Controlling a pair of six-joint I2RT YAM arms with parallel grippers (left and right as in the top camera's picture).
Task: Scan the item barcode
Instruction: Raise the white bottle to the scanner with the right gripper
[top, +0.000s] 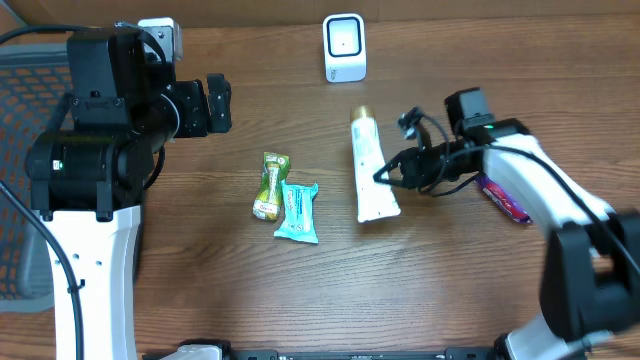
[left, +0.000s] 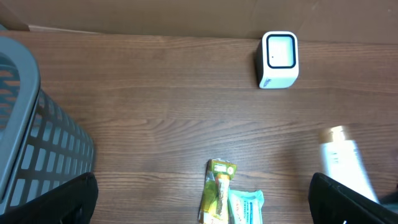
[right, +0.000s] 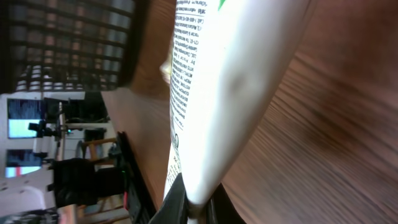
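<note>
The task's item, a white plastic squeeze tube with a gold cap (top: 372, 170), is held up above the brown wooden table (top: 450, 290), its cap toward the small white box-shaped barcode scanner (top: 344, 47), which stands at the far edge, well apart from the tube. The right gripper (top: 383, 176) reaches in from the tube's right side, and the right wrist view shows its jaws pressed together on a thin edge of the tube near the flat tail, the printed white body running away from the fingertips (right: 180, 208). Holding it by that slim edge probably leaves the broad printed faces uncovered, so whichever one bears the barcode can be turned to the scanner's window. The tube is off the wood, though overhead it looks to rest there. The left gripper (top: 222, 103) hangs over the table's left side with its dark fingers (left: 56, 202) spread wide and nothing between them, looking down at the scanner and the goods, apparently waiting clear of the work. A green and yellow snack packet (top: 270, 185) and a teal wrapper (top: 298, 212) lie touching each other just left of the tube, and a magenta packet (top: 505, 200) sits under the right arm, presumably later items. A grey slotted basket (left: 31, 137) stands at the left edge.
</note>
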